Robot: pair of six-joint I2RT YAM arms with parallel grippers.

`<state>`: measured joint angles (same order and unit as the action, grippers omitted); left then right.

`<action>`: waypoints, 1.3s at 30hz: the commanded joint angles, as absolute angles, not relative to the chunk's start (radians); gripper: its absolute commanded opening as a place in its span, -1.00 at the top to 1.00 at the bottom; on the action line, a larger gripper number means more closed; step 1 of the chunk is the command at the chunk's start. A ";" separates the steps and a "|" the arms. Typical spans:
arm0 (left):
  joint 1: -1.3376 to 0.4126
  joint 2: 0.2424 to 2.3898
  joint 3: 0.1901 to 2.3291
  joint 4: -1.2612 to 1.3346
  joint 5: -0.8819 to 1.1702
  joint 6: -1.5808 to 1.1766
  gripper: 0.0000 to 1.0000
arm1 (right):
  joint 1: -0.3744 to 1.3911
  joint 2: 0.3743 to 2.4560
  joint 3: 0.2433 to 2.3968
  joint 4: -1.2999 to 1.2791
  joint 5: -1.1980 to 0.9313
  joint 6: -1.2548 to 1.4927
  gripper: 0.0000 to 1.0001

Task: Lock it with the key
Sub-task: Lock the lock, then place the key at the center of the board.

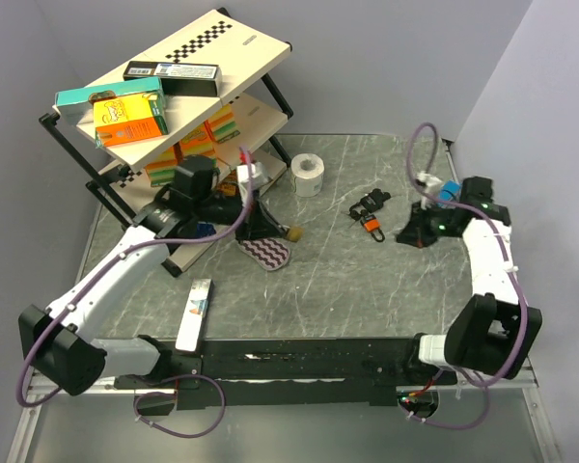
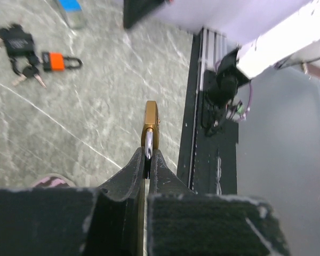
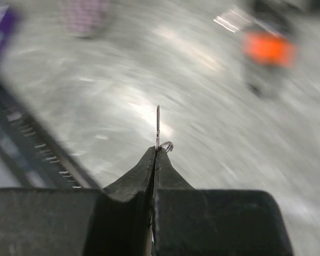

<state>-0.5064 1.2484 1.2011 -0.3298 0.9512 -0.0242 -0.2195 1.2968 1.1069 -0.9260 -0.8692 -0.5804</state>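
Note:
A brass padlock [image 2: 151,125] sticks out from my left gripper [image 2: 148,154], whose fingers are shut on its silver shackle. From above, this lock [image 1: 294,232] is held high over the table left of centre, at the tip of the left gripper [image 1: 275,230]. My right gripper [image 3: 156,152] is shut on a thin key [image 3: 158,125], its blade pointing forward and a small ring beside the fingertips. The right gripper [image 1: 405,234] sits at the right side of the table, well apart from the brass lock. The key is too small to make out from above.
An orange padlock [image 1: 374,224] with a black fob and keys lies between the grippers, seen too as the orange padlock [image 2: 56,60]. A toilet roll [image 1: 309,175], a slanted shelf rack [image 1: 174,106] with boxes, a patterned pouch [image 1: 265,253] and a long box [image 1: 195,313] stand around the left arm.

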 commanded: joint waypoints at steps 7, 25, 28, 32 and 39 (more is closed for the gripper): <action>-0.629 1.373 1.316 -0.447 0.858 0.043 0.98 | -0.512 1.413 0.996 -0.784 -0.438 -0.632 1.00; -0.630 1.405 1.267 -0.405 0.824 -0.028 0.98 | -0.528 1.629 0.945 -0.559 -0.288 -0.581 0.97; -0.630 1.407 1.247 -0.391 0.824 -0.026 0.98 | -0.528 1.623 0.917 -0.545 -0.290 -0.584 0.51; -0.629 1.416 1.230 -0.377 0.830 -0.041 0.98 | -0.525 1.625 0.926 -0.560 -0.311 -0.594 0.25; -0.630 1.433 1.249 -0.408 0.841 -0.031 0.98 | -0.528 1.516 0.950 -0.630 -0.351 -0.643 -0.28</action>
<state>-0.6281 1.4254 1.2259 -0.4316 0.8143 -0.0231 -0.5243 1.6226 0.9245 -0.5827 -0.3130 -0.5980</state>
